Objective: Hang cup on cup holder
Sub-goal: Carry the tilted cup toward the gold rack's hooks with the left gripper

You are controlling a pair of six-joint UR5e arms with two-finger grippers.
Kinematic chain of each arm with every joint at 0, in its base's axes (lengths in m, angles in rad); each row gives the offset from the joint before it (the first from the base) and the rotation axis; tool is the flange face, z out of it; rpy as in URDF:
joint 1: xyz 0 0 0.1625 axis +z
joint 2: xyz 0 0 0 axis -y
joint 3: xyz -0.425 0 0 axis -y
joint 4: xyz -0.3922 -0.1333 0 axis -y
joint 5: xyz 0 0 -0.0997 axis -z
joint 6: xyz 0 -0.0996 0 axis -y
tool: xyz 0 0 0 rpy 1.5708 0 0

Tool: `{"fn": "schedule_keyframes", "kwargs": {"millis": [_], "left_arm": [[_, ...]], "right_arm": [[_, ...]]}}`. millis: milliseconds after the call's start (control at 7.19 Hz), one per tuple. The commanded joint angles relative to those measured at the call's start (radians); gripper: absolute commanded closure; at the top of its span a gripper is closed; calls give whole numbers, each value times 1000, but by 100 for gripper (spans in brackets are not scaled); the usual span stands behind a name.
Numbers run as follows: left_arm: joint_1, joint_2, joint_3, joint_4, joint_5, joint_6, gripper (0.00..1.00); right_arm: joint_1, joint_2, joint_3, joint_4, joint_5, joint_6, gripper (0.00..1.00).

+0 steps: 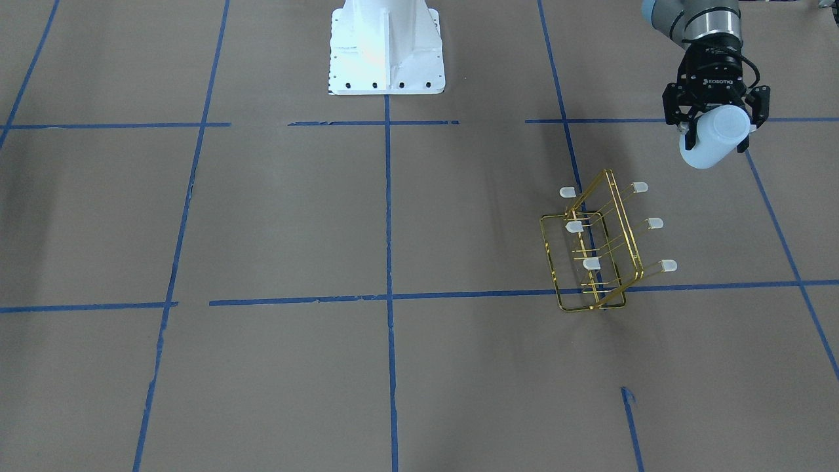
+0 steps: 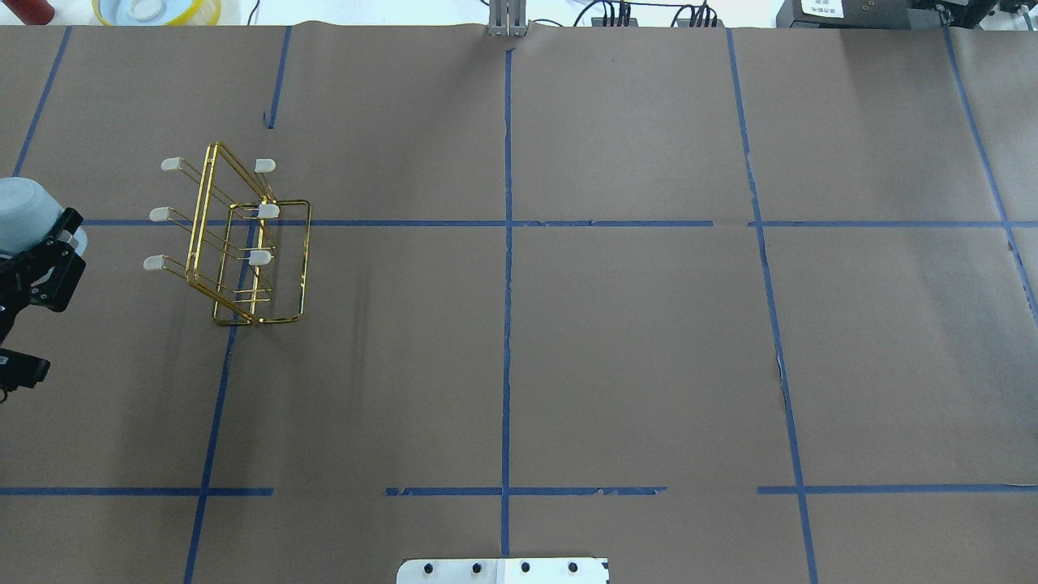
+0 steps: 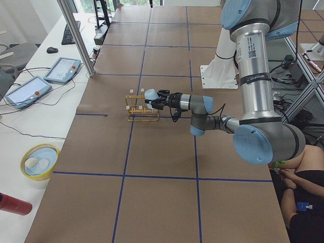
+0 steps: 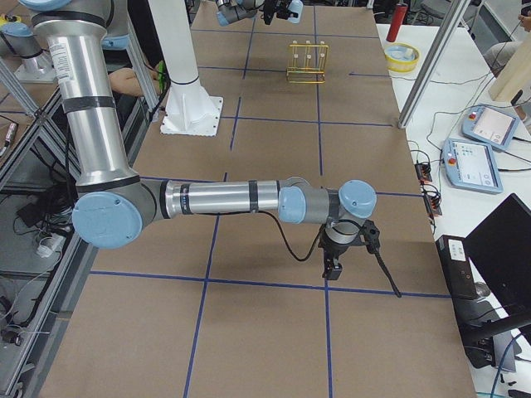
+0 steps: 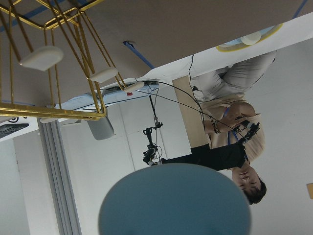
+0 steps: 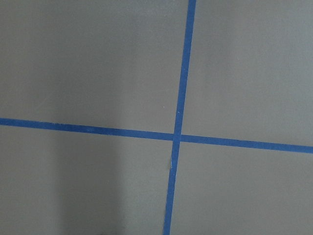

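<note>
**Item:** the cup (image 1: 714, 141); pale blue-white plastic tumbler, handleless, tapered, plain.
**Location:** off the table, clamped in the left gripper (image 1: 716, 126); it lies tilted rather than upright, to the robot's left of the cup holder (image 1: 593, 252) and apart from it; no prong touches it.
**Left fingers:** closed across the cup's wall, one on each side.
**Handling (judgement):** expect it to be light, thin-walled and slick; the taper may let it creep out of a pinch; a hard squeeze may bow the wall; take hold across the mid-body and leave the mouth free for a prong; which end faces the cup holder you cannot tell for sure.

**Item:** the cup holder; thin gold wire, with capped prongs (image 1: 640, 187) pointing outward on two sides; probably light itself, so a push on a prong may shift or tip it.

**Item:** the right gripper (image 4: 332, 267); well apart from the cup holder, low over the table (image 4: 249, 332); its fingers are open.
</note>
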Motion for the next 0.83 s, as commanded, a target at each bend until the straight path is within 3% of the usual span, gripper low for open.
{"fn": "schedule_keyframes", "kwargs": {"millis": [0,695], "left_arm": [[55,-87,78,-1,133,-71,100],[63,-193,149,-6,177,-97,100]], "right_arm": [[0,0,0,1,0,0,0],[-1,0,0,1,0,0,0]]}}
